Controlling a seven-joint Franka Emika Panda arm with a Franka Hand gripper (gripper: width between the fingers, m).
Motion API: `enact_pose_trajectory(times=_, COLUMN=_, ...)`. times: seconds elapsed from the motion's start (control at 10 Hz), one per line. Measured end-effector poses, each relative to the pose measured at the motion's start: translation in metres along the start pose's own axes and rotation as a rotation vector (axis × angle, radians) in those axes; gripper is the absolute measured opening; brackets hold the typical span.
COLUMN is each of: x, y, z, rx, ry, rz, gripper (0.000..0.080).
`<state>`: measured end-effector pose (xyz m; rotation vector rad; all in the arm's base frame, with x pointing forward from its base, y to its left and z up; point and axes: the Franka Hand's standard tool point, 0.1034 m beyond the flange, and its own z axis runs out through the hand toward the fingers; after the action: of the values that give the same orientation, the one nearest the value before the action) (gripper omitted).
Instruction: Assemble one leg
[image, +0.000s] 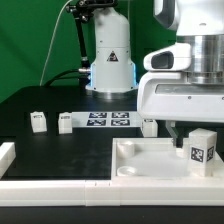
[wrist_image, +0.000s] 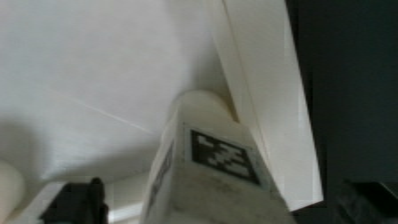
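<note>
leg (image: 201, 150) stands upright in tray (image: 150, 165), tag facing camera, at tray's 3 o'clock side near rim. gripper (image: 183, 131) hangs just above, at leg's 11 o'clock, jaws wide, holding nothing. spare legs (image: 38, 121) wait on black table. risk: leg merely resting, not seated; arm's brush could topple it.

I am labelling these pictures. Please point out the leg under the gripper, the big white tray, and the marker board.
leg (image: 200, 151): exterior view, on its tagged front face.
tray (image: 150, 168): exterior view, on its bare floor.
marker board (image: 104, 120): exterior view, on the middle of the strip.
</note>
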<state>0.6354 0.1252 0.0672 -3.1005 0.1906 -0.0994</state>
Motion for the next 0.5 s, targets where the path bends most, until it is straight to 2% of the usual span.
enact_pose_trajectory(times=0.5, x=0.0011, y=0.005, z=0.0008, rx=-0.015, ry=-0.001, rz=-0.443, gripper=0.0649)
